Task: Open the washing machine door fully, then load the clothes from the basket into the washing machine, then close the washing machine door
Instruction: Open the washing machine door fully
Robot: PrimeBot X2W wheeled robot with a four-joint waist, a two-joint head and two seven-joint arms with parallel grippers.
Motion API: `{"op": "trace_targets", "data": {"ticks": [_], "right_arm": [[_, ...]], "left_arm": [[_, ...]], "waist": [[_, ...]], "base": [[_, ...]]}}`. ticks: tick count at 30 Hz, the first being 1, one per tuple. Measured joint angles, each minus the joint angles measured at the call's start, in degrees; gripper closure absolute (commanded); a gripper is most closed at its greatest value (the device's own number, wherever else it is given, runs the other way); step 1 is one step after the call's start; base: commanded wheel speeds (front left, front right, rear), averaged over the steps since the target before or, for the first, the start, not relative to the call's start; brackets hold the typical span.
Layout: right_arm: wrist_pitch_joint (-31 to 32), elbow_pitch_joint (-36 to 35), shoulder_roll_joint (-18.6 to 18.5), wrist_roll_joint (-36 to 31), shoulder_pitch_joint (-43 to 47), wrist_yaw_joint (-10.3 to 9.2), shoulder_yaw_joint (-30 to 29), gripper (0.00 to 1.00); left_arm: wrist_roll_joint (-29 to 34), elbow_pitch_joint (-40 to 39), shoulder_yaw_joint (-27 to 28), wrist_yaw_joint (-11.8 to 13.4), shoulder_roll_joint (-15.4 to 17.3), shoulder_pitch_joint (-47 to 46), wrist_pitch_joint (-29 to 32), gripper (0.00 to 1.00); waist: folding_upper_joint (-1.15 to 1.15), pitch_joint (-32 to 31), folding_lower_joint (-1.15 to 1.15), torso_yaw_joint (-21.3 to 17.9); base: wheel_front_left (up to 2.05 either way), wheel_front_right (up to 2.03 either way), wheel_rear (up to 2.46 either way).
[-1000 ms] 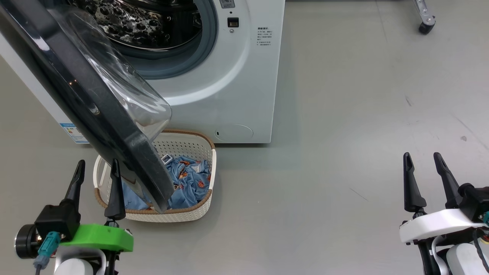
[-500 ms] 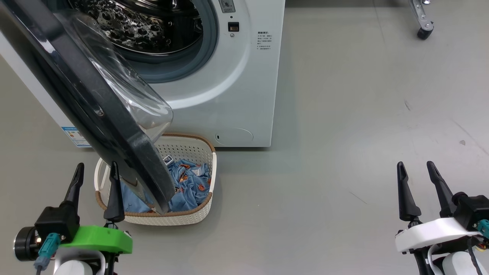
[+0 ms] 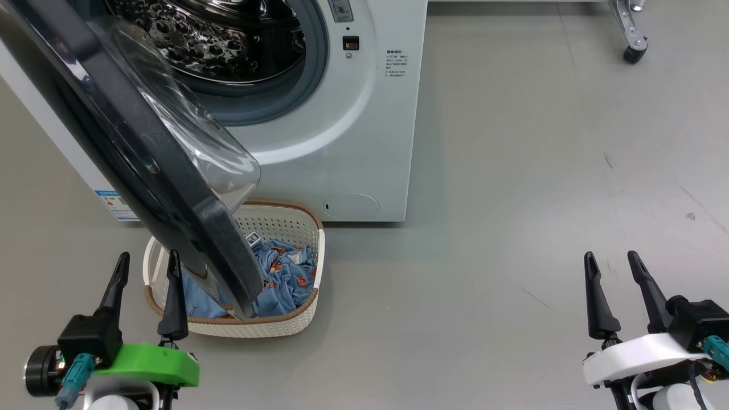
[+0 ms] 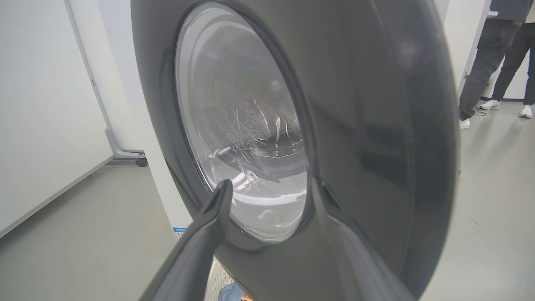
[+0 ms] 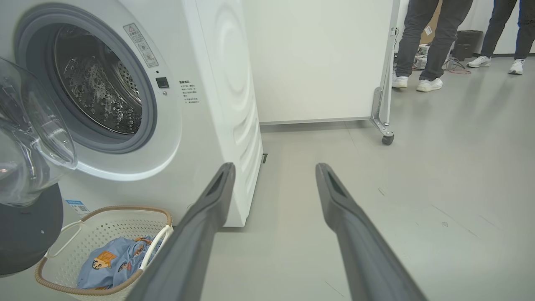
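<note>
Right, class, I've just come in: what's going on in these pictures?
A robot faces the washing machine, its door partly open above the basket of clothes on the floor. The left gripper is open close to the door's outer face; the right gripper, also open and empty, is off to the side. The visible drum looks empty.

I've got both arms low out front, set well apart. My left end effector [image 3: 148,257] rises from its green wrist mount [image 3: 149,364], two long dark fingers pointing up and away, spread wide with nothing gripped. My right end effector [image 3: 610,256], on its white wrist mount [image 3: 638,356], matches it: fingers parted, empty, leaning slightly left. On the right wrist camera those fingers [image 5: 196,225] run forward, gap clear between them.
</note>
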Motion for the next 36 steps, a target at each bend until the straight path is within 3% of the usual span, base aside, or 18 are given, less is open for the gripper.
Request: {"op": "trace_targets", "data": {"ticks": [36], "right_arm": [[0.00,0.96,2.38,-3.05,0.01,2.43,-3.64,0.00]], "left_arm": [[0.00,-0.01,-0.33,0.00,-0.11,0.00,0.00,0.00]], "waist": [[0.00,-0.22,0.00,0.52]], "base": [[0.00,0.00,0.00]]}}
